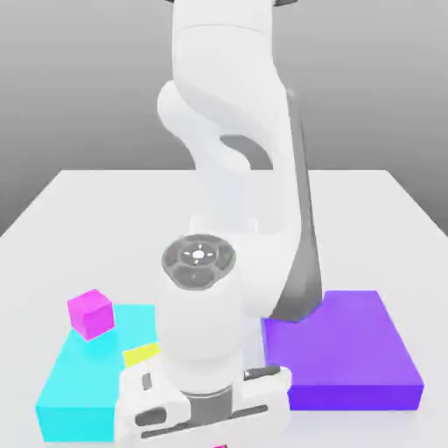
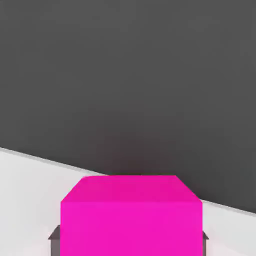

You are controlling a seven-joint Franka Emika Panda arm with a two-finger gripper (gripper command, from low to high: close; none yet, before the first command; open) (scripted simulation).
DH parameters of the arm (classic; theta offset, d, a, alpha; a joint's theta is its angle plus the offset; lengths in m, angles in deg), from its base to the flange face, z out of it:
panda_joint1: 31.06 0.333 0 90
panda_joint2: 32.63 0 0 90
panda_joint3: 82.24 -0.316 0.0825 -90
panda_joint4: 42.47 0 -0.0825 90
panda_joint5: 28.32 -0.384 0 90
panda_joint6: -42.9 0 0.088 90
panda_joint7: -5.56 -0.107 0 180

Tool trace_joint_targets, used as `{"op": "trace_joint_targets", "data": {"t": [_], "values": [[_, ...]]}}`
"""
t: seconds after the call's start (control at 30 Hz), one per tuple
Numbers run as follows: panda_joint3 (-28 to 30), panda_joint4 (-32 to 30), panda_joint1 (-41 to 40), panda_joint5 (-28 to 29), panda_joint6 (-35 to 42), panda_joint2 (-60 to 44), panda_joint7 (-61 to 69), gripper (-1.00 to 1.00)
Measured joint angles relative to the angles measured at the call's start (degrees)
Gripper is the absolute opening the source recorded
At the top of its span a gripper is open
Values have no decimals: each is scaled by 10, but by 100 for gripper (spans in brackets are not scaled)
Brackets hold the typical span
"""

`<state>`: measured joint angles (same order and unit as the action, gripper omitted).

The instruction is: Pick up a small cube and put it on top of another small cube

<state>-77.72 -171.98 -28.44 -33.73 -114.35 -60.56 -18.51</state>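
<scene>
In the hand view a magenta cube (image 2: 131, 215) sits between my gripper (image 2: 130, 239), whose dark fingers (image 2: 54, 234) press against its two sides; the gripper is shut on it. The cube rests close to the white table's edge. In the exterior view my hand (image 1: 203, 409) hangs low at the front of the table, and a sliver of that magenta cube (image 1: 220, 445) peeks out beneath it. A second magenta cube (image 1: 90, 313) stands on the cyan slab (image 1: 79, 385) at the exterior view's left. A small yellow cube (image 1: 140, 353) lies on the same slab, partly hidden behind my hand.
A flat purple slab (image 1: 350, 350) lies on the white table (image 1: 367, 219) at the exterior view's right, just behind my arm. The arm's white links rise through the middle of the exterior view and hide the table's centre.
</scene>
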Motion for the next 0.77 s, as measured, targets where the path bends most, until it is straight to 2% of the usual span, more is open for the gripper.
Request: {"op": "trace_joint_targets", "data": {"t": [0.3, 0.5, 0.63, 0.67, 0.77], "values": [[32, -65, -12, 3, 114, 177, -31, -100], [58, -124, -48, 51, 178, 303, -99, -100], [61, -146, -44, 45, 114, 261, -100, -100], [60, -150, -46, 41, 96, 247, -97, 100], [60, -150, -46, 41, 96, 247, -97, 100]]}}
